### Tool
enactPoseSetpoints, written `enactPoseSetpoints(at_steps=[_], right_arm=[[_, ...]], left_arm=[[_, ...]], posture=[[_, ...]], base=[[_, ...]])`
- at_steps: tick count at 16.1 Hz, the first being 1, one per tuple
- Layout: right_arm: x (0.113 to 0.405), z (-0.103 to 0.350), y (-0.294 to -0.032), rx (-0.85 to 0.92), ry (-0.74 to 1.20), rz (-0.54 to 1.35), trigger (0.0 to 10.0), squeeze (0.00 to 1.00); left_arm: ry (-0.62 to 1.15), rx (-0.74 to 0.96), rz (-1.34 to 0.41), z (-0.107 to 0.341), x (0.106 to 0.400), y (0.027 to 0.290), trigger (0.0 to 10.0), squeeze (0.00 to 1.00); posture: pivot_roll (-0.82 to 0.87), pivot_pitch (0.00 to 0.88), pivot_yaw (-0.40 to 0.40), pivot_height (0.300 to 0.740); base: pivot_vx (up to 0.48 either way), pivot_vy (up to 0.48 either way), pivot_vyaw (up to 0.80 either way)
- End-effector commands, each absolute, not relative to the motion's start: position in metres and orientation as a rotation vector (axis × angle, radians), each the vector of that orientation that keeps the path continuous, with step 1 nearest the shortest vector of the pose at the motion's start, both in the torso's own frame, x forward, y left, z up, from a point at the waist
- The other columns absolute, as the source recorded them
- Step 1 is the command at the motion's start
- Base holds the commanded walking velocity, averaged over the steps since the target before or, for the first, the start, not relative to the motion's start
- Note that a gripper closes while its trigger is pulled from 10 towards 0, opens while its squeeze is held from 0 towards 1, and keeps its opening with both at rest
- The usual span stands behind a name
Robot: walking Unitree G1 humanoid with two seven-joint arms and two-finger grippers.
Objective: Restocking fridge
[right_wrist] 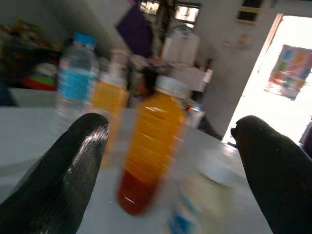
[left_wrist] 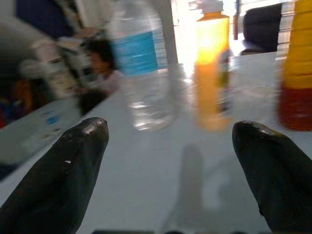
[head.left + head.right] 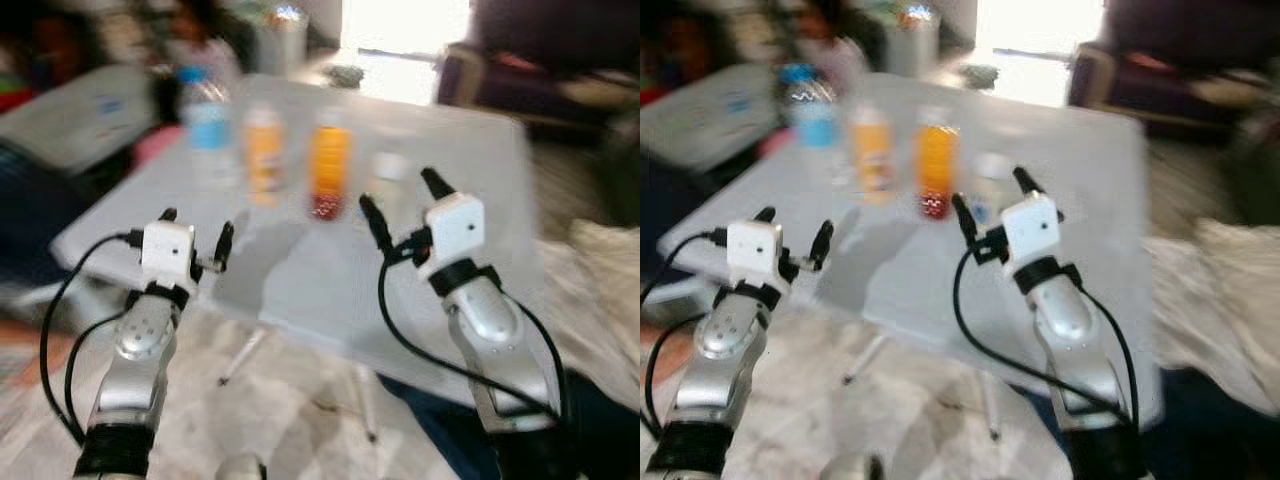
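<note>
Four bottles stand upright in a row on my counter (image 3: 470, 300): water bottle (image 3: 208, 125), juice bottle (image 3: 262, 155), orange bottle (image 3: 329, 172), clear bottle (image 3: 388, 185). Left gripper (image 3: 196, 235) and right gripper (image 3: 403, 203), jaws open, hover over bare near edge.

head views downward, wrist views near bottles (image 2: 212, 63), blurry

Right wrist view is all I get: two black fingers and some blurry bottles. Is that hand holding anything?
Observer: No. The right hand is open and hovers over the near part of the white table, short of the bottles.
Operator: How many bottles are there?
Observer: Four in a row: a water bottle with a blue label, a pale orange bottle, an orange bottle with a red base and a small clear one.
Operator: And the other hand?
Observer: The left hand is open too, at the table's near edge, aimed toward the water bottle.
</note>
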State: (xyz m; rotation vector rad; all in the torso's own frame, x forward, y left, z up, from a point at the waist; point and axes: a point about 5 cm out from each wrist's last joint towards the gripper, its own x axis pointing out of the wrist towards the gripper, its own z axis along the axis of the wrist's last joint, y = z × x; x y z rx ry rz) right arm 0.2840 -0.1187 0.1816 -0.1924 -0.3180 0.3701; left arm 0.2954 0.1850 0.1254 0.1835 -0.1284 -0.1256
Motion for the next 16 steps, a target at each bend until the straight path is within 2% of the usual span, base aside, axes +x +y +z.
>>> enactPoseSetpoints(at_steps=[1, 5, 7, 9, 16], right_arm=[[0.281, 0.186, -0.115, -0.177, -0.334, 0.379, 10.0, 0.00], [0.278, 0.185, -0.111, -0.169, -0.331, 0.363, 10.0, 0.00], [0.279, 0.184, -0.110, -0.132, -0.312, 0.348, 10.0, 0.00], [0.279, 0.186, -0.110, -0.134, -0.322, 0.343, 10.0, 0.00], [0.287, 0.201, -0.101, -0.150, -0.373, 0.455, 10.0, 0.00]], left_arm=[[-0.158, 0.194, -0.138, 0.133, 0.297, 0.184, 10.0, 0.00], [-0.175, 0.182, -0.167, 0.136, 0.298, 0.178, 10.0, 0.00], [-0.153, 0.147, -0.150, 0.134, 0.299, 0.179, 10.0, 0.00], [-0.173, 0.149, -0.157, 0.136, 0.298, 0.179, 10.0, 0.00], [-0.172, 0.168, -0.078, 0.138, 0.296, 0.193, 10.0, 0.00]], posture=[[0.01, 0.041, -0.001, 0.740], [0.01, 0.037, -0.002, 0.740], [0.01, 0.037, -0.003, 0.740], [0.01, 0.037, -0.007, 0.740], [0.02, 0.051, 0.001, 0.740]], base=[[0.368, 0.307, 0.00], [0.477, 0.000, 0.00], [0.292, 0.000, -0.80], [0.000, 0.000, -0.68], [0.000, 0.000, 0.00]])
